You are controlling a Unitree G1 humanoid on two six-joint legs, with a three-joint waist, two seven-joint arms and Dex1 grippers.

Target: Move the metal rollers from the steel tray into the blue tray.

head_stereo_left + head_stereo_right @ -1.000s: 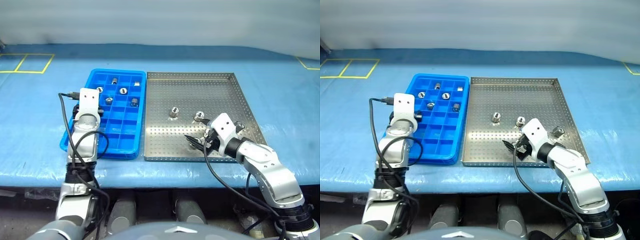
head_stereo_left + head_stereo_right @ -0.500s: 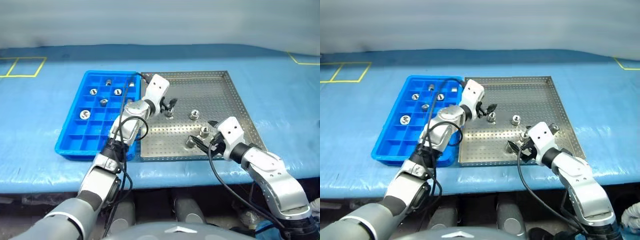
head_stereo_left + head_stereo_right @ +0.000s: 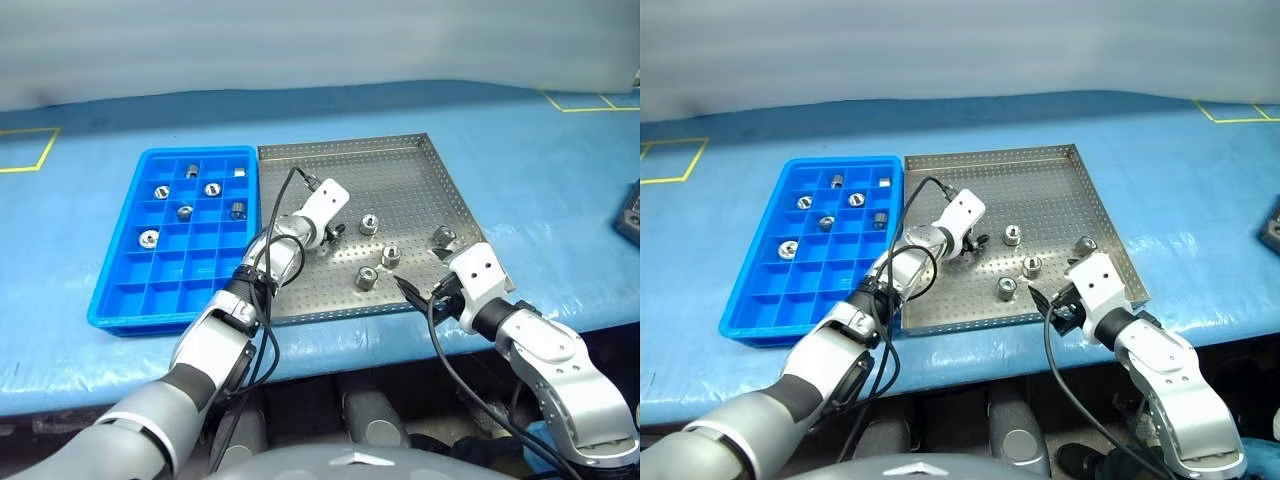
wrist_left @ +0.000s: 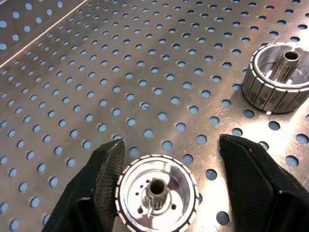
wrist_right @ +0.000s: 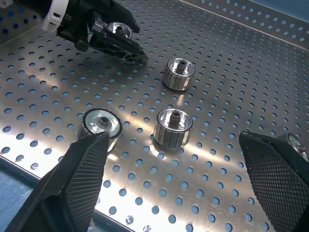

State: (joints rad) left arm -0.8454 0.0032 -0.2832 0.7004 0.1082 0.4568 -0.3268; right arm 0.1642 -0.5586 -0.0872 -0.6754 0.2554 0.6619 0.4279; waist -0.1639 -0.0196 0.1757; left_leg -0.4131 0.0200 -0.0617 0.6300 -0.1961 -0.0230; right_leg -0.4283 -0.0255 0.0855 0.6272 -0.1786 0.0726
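Observation:
The steel tray (image 3: pixel 400 170) lies in the middle of the blue-covered table, with the blue tray (image 3: pixel 125 295) against its left side. Several metal rollers stand loose on the steel tray, among them one (image 3: pixel 368 223), another (image 3: pixel 392 257) and a third (image 3: pixel 366 278). My left gripper (image 4: pixel 171 140) is low over the steel tray, open, with a roller (image 4: pixel 157 193) between its fingers. One finger (image 4: pixel 106 176) touches that roller and the other stands just off it. My right gripper (image 3: pixel 412 290) hovers wide open near the tray's front right. Several rollers (image 3: pixel 162 191) sit in the blue tray's compartments.
A fourth loose roller (image 3: pixel 443 237) stands near the steel tray's right rim. Black cables trail from both wrists. A dark object (image 3: pixel 630 215) sits at the table's right edge. Yellow tape lines (image 3: pixel 25 150) mark the cover at far left.
The camera has swung right. My left arm crossed from the blue tray over to the steel tray, and its fingers have narrowed around a roller. The right arm has moved a little to the right.

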